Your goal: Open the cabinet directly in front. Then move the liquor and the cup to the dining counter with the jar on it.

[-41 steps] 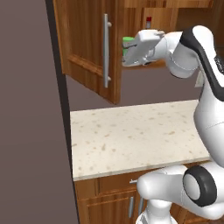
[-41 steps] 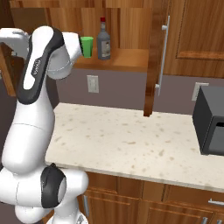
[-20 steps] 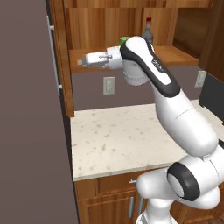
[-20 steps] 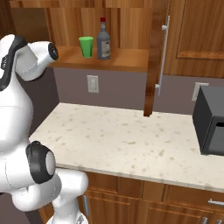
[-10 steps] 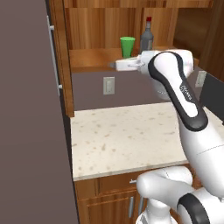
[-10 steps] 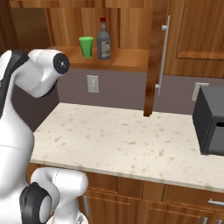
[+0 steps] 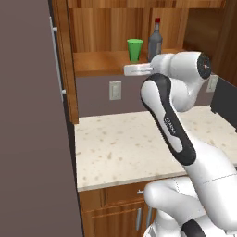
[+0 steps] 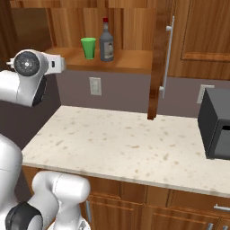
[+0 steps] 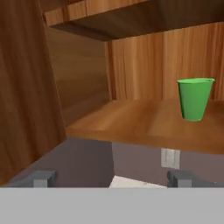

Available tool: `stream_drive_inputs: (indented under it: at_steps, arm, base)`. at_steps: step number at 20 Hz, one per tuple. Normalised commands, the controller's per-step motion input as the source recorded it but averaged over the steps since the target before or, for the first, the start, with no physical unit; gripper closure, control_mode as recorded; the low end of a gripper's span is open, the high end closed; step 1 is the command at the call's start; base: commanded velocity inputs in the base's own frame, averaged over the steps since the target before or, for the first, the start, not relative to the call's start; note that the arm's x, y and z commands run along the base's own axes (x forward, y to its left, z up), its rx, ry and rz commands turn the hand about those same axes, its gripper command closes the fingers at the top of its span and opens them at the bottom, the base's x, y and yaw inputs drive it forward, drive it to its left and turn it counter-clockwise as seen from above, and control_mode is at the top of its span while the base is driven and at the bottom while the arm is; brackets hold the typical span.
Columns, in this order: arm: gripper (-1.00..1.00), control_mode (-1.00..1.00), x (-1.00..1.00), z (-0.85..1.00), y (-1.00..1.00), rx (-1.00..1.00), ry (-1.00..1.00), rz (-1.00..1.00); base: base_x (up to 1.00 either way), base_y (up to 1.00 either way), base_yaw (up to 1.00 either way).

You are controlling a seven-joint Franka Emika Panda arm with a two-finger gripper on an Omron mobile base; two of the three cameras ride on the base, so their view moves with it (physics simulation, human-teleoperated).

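The cabinet [image 8: 134, 27] has both doors open, one at the left edge [image 7: 62, 60] and one at the right with a silver handle [image 8: 167, 56]. On its lower shelf [image 7: 102, 62] the green cup [image 7: 135, 49] stands just left of the bottle [image 7: 155, 41], near the front edge. The tool [image 9: 111, 177] is spread wide, holding nothing, in front of the shelf and left of the cup. Below lies a speckled counter [image 8: 126, 143] with a black box [image 8: 215, 128] at its right end.
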Motion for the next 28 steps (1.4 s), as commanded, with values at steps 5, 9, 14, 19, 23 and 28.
stream_drive_inputs:
  at_steps: [5,9,14,19,23,28]
  arm:
    - [-1.00,-1.00,0.00,0.00,-0.45,-0.11,0.14,-0.51]
    - [-1.00,-1.00,0.00,0.00,-0.51,-0.12,0.12,-0.48]
    - [-1.00,-1.00,0.02,0.00,-0.18,-0.08,0.05,-0.27]
    - [-1.00,-1.00,0.00,0.23,-0.20,0.00,0.02,0.00]
    - [-1.00,-1.00,0.00,0.43,-0.52,0.00,0.12,0.00]
    - [-1.00,-1.00,0.12,0.33,-0.59,0.00,0.15,0.00]
  base:
    - [0.00,0.00,0.00]
    - [0.00,0.00,0.00]
    - [0.00,0.00,0.00]
    - [0.00,0.00,0.00]
    - [0.00,0.00,0.00]
    - [0.00,0.00,0.00]
